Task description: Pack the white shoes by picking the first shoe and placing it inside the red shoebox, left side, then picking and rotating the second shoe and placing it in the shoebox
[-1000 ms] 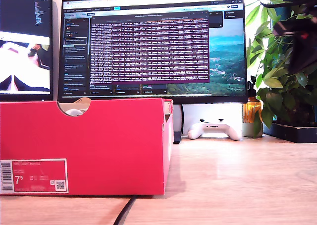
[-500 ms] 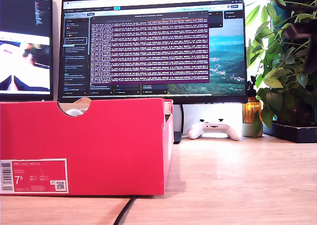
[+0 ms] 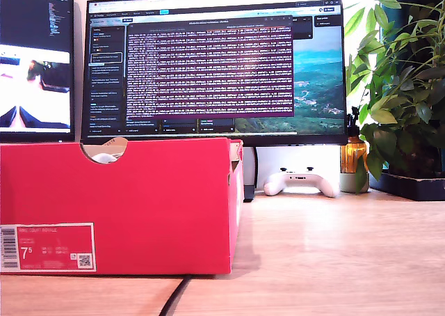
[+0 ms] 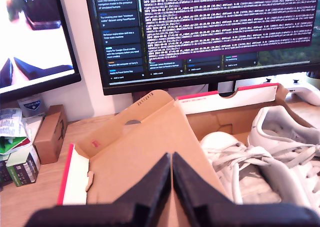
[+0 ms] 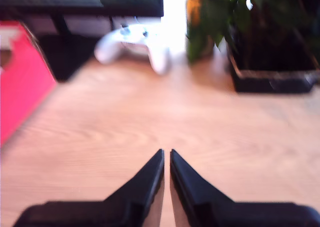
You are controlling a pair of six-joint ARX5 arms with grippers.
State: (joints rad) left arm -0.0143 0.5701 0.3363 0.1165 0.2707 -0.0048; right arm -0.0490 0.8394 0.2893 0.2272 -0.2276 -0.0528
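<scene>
The red shoebox [image 3: 139,191] stands at the exterior view's left, with its 7.5 label [image 3: 47,246] facing the camera. A bit of white shoe [image 3: 104,158] shows through the notch in its top edge. In the first wrist view both white shoes [image 4: 227,159] [image 4: 285,137] lie side by side inside the shoebox [image 4: 227,98]. My first gripper [image 4: 171,159] is shut and empty above the open cardboard lid [image 4: 140,147] beside them. My second gripper [image 5: 166,154] is shut and empty over bare wooden table, with the shoebox [image 5: 20,77] off to one side. Neither gripper shows in the exterior view.
A white game controller [image 3: 301,182] lies behind the box near the monitor stand. Potted plants [image 3: 400,93] and an amber bottle [image 3: 353,156] fill the exterior view's right. Two monitors [image 3: 215,65] stand at the back. Small boxes [image 4: 47,134] sit beyond the lid.
A dark blurred arm shape at the exterior view's upper right, in front of the plant, has faded out of that view. The shoebox and controller have not moved.
</scene>
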